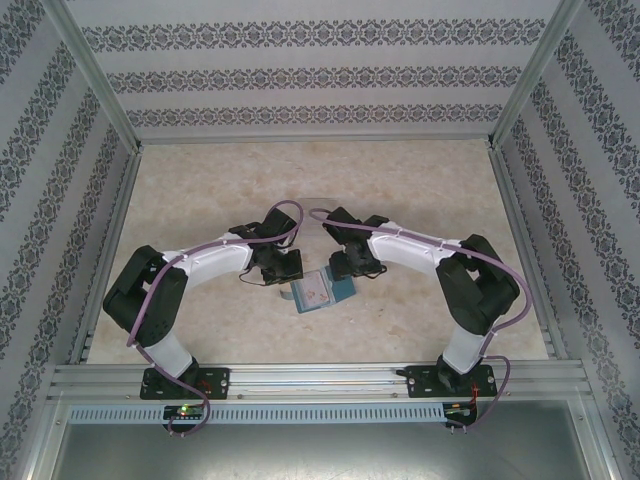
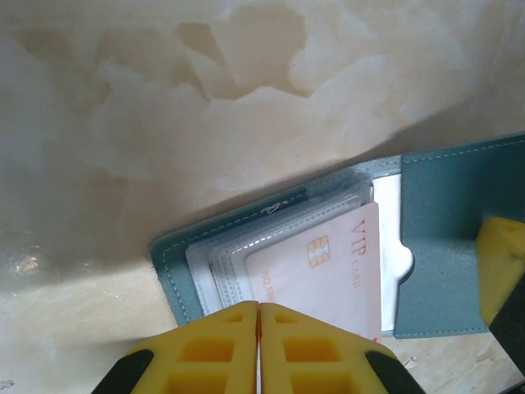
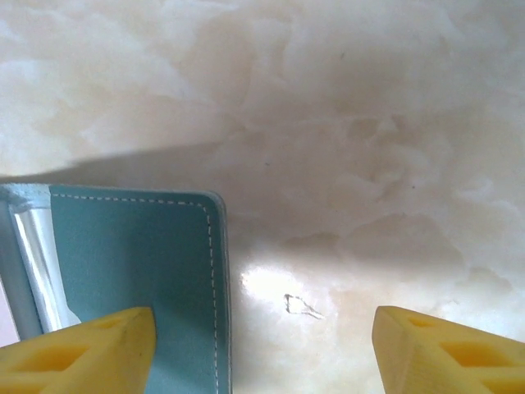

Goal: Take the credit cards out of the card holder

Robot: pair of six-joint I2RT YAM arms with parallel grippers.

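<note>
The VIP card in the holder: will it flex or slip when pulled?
The card looks thin and flat, so probably light and stiff with slight flex. It lies against glossy clear sleeves in the card holder, so it would likely slide easily and could slip from a weak pinch.

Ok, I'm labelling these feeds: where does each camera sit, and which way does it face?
Top external: above and behind, looking down on the table; left arm and right arm meet over the card holder.
Left wrist: wrist-mounted, facing down past the shut left gripper onto a credit card.
Right wrist: wrist-mounted, facing down past the open right gripper onto the table.
Shared: all three see the card holder.
</note>
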